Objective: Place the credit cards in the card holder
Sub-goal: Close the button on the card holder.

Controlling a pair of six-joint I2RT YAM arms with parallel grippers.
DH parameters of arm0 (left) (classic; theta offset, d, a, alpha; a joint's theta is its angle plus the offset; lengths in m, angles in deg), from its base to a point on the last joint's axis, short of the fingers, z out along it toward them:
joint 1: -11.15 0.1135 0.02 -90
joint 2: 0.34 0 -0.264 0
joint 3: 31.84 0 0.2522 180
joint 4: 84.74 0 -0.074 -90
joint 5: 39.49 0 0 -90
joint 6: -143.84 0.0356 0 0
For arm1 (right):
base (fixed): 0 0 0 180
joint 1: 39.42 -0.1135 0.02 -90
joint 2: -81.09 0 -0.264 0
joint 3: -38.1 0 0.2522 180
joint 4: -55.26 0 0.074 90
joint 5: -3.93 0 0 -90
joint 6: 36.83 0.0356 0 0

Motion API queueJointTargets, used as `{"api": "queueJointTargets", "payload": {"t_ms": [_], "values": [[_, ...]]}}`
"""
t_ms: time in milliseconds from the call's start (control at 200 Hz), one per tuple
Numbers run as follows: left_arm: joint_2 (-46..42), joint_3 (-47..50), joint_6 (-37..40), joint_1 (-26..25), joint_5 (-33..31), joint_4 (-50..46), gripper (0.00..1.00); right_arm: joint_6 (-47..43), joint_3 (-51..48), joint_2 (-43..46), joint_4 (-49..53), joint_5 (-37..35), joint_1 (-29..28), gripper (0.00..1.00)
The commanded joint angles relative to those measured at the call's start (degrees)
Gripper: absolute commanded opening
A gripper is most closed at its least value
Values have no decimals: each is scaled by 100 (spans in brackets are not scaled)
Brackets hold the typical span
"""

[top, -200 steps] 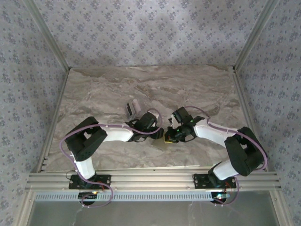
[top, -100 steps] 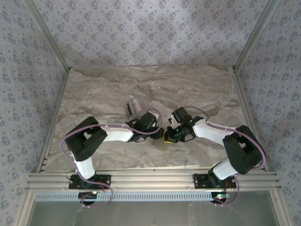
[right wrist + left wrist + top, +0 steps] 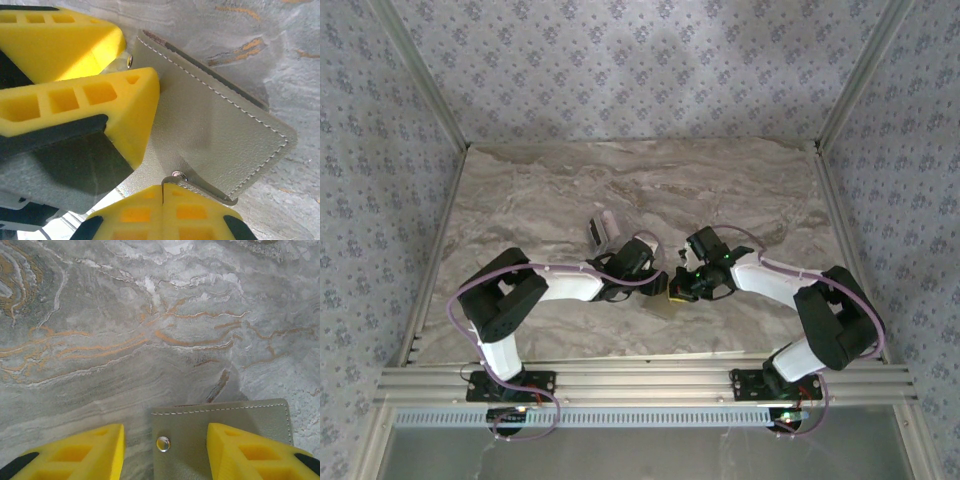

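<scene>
**Tabletop** (image 3: 620, 180): marbled grey-tan slab, walled in by patterned panels.

**Credit cards** (image 3: 602, 232): small cluster of pale cards with a dark part, lying on the tabletop a little toward 9 o'clock of its centre. It sits at about 11 o'clock from the left pincer, near it but apart, and no finger is on it. The number of cards cannot be told.

**Card holder** (image 3: 200, 427): flat grey-tan sleeve with pale stitching along its edges and a metal snap stud (image 3: 162, 443). It lies at the spot where the two pincers meet, toward 6 o'clock of the tabletop's centre. In the right wrist view the card holder (image 3: 225, 125) spreads toward 3 o'clock, and a flap with a second stud (image 3: 177, 175) is lifted at its 6 o'clock edge.

**Left pincer** (image 3: 165, 440): partly open, yellow fingers standing apart either side of the holder's studded end. The finger (image 3: 250, 452) at 4 o'clock overlaps the sleeve. The finger at 8 o'clock stands clear of the sleeve's edge, with bare tabletop between them. No clamp on anything is visible. In the top view the left pincer (image 3: 655, 283) points toward 3 o'clock.

**Right pincer** (image 3: 162, 192): fingers pressed together, nipping the edge of the lifted flap beside its stud. In the top view the right pincer (image 3: 680, 287) faces the left one, tips nearly meeting.
</scene>
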Motion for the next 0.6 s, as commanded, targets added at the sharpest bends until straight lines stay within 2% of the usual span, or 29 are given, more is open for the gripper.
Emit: {"api": "queueJointTargets", "payload": {"t_ms": [0,595], "values": [[233,148,5,-33,176,-244,47,45,146,-27,-95,-27,67,0],[239,113,7,-34,185,-279,47,54,282,-324,-182,-13,49,0]]}}
